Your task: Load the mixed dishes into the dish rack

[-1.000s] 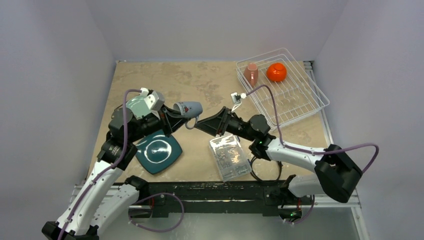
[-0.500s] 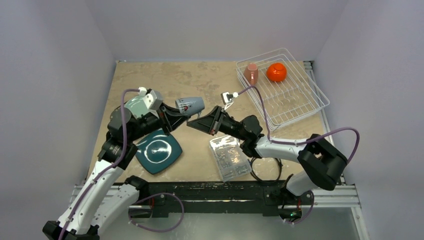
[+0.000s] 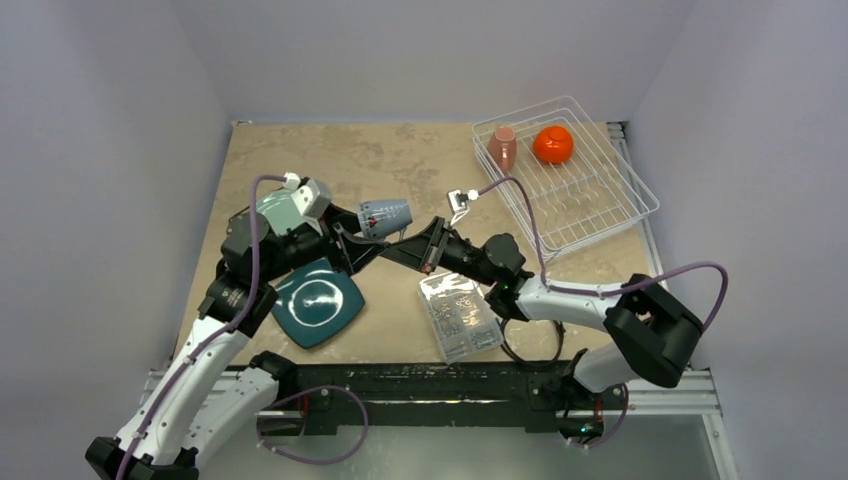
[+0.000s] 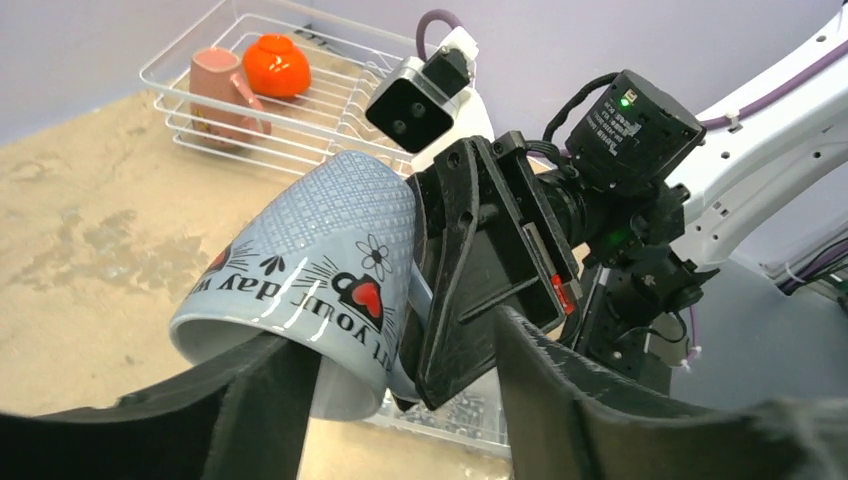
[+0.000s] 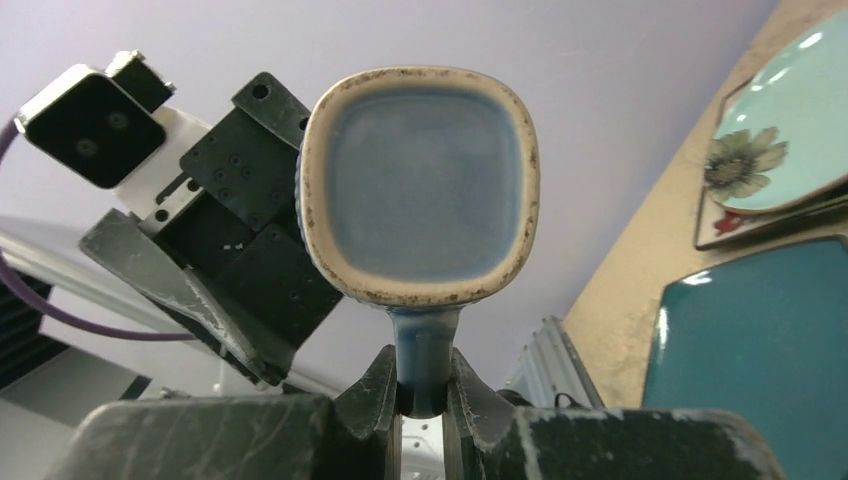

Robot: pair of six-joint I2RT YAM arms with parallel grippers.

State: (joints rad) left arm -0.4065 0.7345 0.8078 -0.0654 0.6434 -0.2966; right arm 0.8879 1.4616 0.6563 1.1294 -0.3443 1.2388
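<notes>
Grey mug point(image 3: 385, 215) (waffle-textured wall, squarish base), handle point(image 5: 425, 345) pinched by right pincer point(image 5: 424, 385), left pincer point(image 4: 400, 350) spread wide.

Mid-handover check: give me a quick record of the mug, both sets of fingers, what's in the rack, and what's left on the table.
mug: off the table, on its side between the arms
right fingers: shut on the mug's handle
left fingers: open, one on either side of the mug
rack: pink cup, orange bowl
table: teal plate; green plate stacked on white plate
</notes>
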